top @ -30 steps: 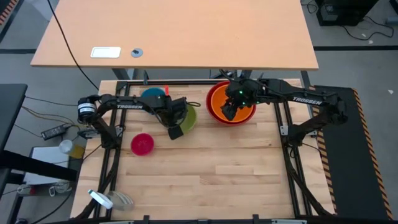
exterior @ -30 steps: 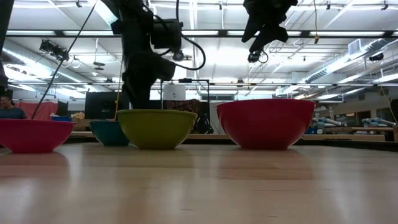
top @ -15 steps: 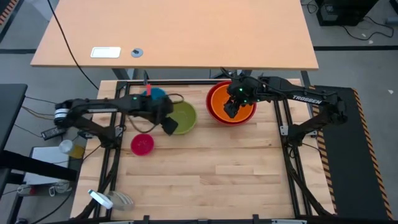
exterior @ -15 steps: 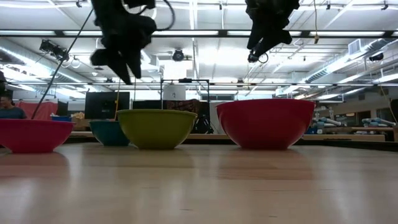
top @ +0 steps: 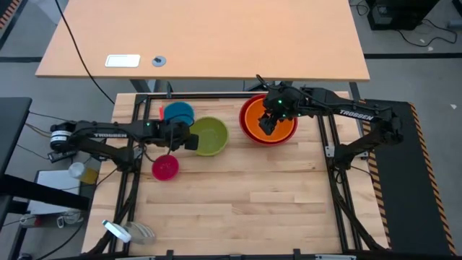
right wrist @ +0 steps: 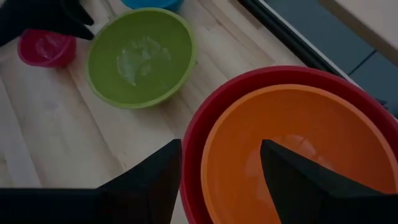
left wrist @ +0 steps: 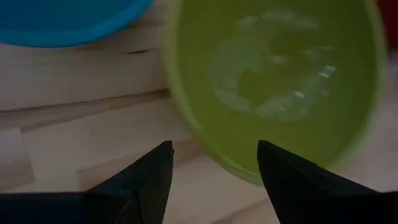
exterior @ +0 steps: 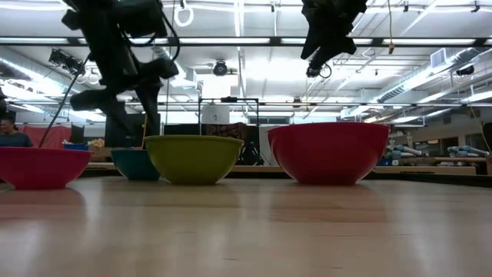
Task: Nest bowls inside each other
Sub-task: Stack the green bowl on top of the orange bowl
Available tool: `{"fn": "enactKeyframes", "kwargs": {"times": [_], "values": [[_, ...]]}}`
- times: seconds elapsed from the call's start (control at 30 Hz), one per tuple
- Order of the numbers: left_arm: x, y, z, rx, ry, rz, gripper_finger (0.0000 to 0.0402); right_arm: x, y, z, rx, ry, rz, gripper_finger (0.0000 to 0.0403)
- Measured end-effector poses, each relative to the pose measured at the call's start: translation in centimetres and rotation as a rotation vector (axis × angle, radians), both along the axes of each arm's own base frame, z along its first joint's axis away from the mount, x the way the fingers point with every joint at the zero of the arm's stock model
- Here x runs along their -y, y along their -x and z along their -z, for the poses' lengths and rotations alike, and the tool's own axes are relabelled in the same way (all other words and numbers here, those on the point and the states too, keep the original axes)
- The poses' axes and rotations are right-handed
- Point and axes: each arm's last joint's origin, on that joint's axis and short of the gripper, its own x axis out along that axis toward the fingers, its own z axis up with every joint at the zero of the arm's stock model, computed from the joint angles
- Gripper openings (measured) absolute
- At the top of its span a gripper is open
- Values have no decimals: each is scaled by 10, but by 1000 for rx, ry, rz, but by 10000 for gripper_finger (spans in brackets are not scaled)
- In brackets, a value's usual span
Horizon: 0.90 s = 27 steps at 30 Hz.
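Note:
The red bowl stands at the table's far right with the orange bowl nested in it. The yellow-green bowl rests on its base left of them, the blue bowl beyond it to the far left, and the pink bowl nearer the front. My left gripper hangs open just left of the yellow-green bowl, touching nothing. My right gripper is open above the orange bowl, clear of it.
A black frame runs along the table's far edge behind the bowls. The near half of the wooden table is mostly bare boards. A second, larger tabletop lies beyond, outside the work area.
My left gripper has drawn back from over the yellow-green bowl toward the table's left edge, and its wrist has rolled. The yellow-green bowl has stayed where it was.

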Motion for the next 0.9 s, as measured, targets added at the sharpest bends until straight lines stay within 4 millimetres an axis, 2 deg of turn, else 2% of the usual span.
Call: {"fn": "enactKeyframes", "kwargs": {"times": [0.17, 0.57, 0.9], "values": [[-8, -3, 9, 0, -9, -49, 228, 0, 0, 0, 0, -1, -1, 224], [-31, -14, 31, -70, 2, -92, 178, 0, -1, 0, 2, 0, 3, 224], [-40, -16, 37, -99, -2, -75, 125, -1, -2, 2, -6, 0, 1, 224]]}}
